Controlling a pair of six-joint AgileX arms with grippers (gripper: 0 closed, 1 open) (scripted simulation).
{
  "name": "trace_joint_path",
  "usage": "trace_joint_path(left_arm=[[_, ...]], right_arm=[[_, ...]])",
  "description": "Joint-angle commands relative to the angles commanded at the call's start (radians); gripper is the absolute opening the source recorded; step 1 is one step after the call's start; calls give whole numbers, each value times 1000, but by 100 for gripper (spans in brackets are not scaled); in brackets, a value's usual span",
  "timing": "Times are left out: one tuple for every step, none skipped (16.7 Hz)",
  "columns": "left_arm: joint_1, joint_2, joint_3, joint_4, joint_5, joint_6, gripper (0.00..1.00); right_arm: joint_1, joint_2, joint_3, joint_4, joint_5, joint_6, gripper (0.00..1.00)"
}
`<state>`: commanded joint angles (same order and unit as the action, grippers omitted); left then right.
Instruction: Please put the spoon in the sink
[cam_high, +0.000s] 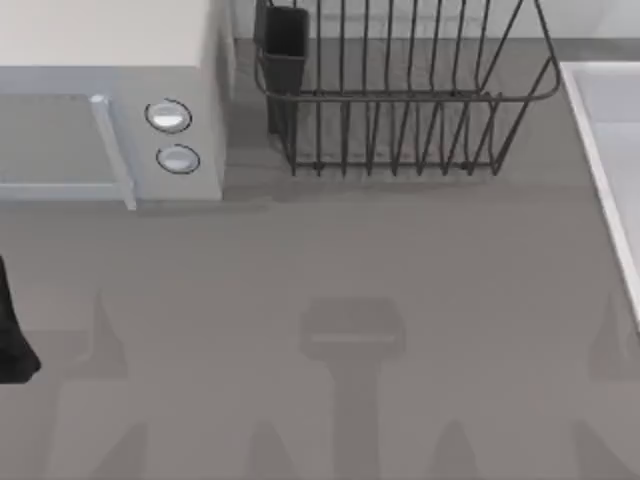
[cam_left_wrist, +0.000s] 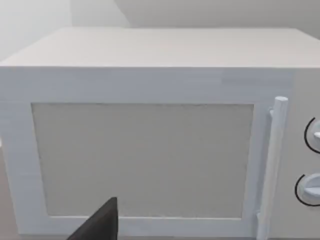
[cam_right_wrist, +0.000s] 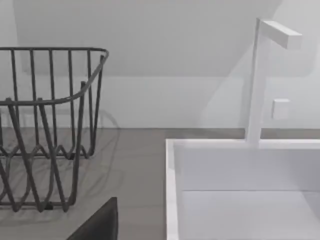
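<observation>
Across the grey table (cam_high: 330, 260), a white microwave (cam_high: 60, 40) fills the far left, and the sink (cam_high: 600, 150) lies at the right edge, its pale basin bare where seen. Between them stands a black wire dish rack (cam_high: 400, 100). The left gripper (cam_left_wrist: 100, 225) faces the microwave door and the right gripper (cam_right_wrist: 97, 225) faces the sink; I cannot tell whether either is wide or narrow.

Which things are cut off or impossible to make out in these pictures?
- Sink: top view's right edge cuts it; right wrist view's edge cuts its basin.
- Microwave: top view's left and upper edges cut it.
- Left arm: dark part at the top view's left edge.
- Dish rack: upper edge crops it.
</observation>
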<state>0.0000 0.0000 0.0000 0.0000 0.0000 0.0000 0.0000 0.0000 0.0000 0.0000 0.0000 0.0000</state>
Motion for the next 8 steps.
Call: trace_joint_path(left_arm=[[0,0,0,0,0,0,100],[0,0,0,0,0,0,100],[0,0,0,0,0,0,100],[0,0,0,0,0,0,100],[0,0,0,0,0,0,100],[0,0,0,0,0,0,100],[0,0,0,0,0,0,100],[0,0,0,0,0,0,100]], right_arm=[[0,0,0,0,0,0,100],[-1,1,1,-1,0,-1,100],[-6,12,11,-12,1,-12,100],[-15,34,29,-33,1,-31,100],[-28,66,54,-63,2,-60,100],[-45,109,87,-101,2,-95,100],[-63,162,126,-146,2,-137,100],[-85,227,169,-199,1,-184,100]])
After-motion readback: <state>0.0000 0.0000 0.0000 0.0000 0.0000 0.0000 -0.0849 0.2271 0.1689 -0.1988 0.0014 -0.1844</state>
